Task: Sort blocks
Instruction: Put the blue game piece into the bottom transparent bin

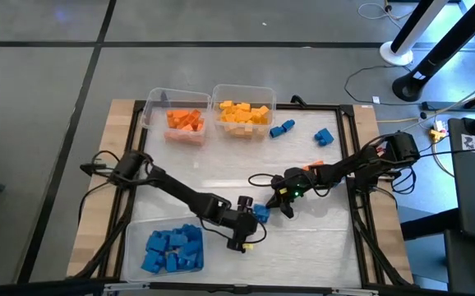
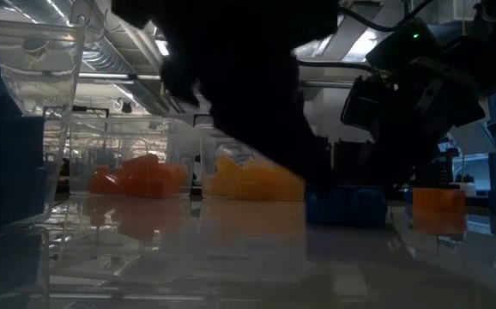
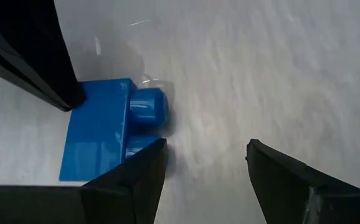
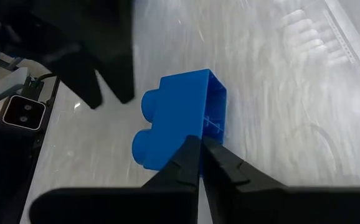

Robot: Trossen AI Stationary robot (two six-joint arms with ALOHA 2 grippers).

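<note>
From above, the blue block [image 1: 261,213] lies mid-table between the left gripper [image 1: 250,215] and right gripper [image 1: 280,200]; the left wrist shows open fingers beside it, needing centring; the right wrist shows closed fingers touching it.

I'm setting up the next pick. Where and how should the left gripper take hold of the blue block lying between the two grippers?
Probably across the blue block's flat body, from above. It lies on its side, studs pointing sideways, so the smooth side walls suit the fingers better than the studs. The left gripper is open beside it; the right gripper is shut nearby.
</note>
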